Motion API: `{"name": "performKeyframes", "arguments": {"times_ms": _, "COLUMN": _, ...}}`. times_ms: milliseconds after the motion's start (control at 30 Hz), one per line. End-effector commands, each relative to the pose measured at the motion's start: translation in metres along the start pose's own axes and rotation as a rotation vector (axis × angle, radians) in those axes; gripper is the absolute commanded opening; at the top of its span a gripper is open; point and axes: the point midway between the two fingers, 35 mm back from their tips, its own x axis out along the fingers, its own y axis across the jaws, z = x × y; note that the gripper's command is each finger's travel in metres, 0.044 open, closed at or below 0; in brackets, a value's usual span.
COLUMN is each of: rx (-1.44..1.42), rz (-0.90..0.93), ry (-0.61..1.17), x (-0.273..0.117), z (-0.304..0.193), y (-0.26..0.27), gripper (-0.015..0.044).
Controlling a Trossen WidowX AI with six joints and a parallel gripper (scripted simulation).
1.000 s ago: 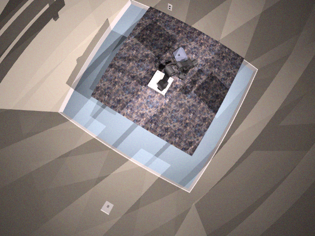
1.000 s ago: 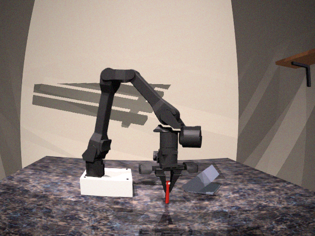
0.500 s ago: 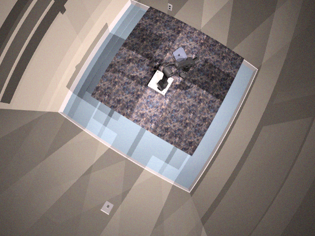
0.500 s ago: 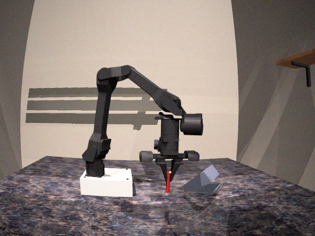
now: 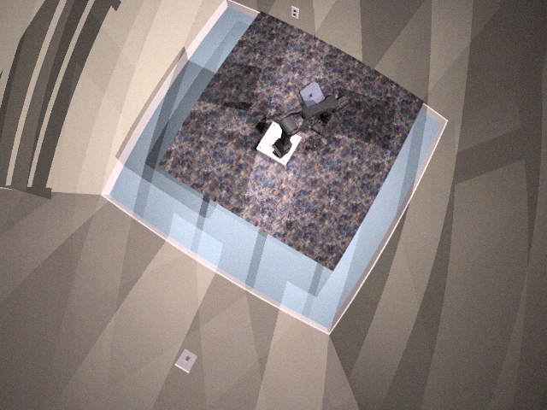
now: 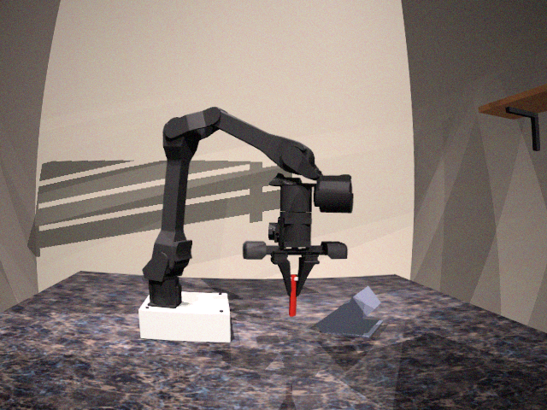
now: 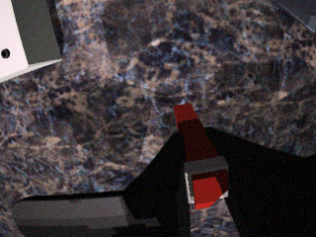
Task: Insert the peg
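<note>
Gripping 1 upright red peg [image 6: 291,304] [image 7: 199,143], jaws nearly together, clamped on its upper part.

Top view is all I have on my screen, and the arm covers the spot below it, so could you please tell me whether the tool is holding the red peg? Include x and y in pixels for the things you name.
Observer: Yes, the tool [image 5: 326,116] [image 6: 293,295] [image 7: 193,137] is closed on the red peg [image 6: 292,307] [image 7: 206,190], which hangs upright in the exterior view.

Operator: Thank you; which edge of the blue-grey sloped panel [image 5: 314,88] [image 6: 342,318] [image 7: 298,7] is the high one?

Observer: The exterior view shows it rising away from the white block-shaped base [image 5: 265,143] [image 6: 185,324] [image 7: 10,30], with its low edge nearer the base.
</note>
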Motion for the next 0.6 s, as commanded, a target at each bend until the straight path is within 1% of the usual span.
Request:
{"name": "performKeyframes", "arguments": {"times_ms": 0, "rx": 0.022, "rz": 0.0, "ry": 0.011, "x": -0.0012, "z": 0.0011, "y": -0.0011, "gripper": 0.0}}
{"name": "performKeyframes", "arguments": {"times_ms": 567, "rx": 0.137, "rz": -0.008, "ry": 0.05, "x": -0.0005, "z": 0.0098, "y": -0.0074, "gripper": 0.0}}
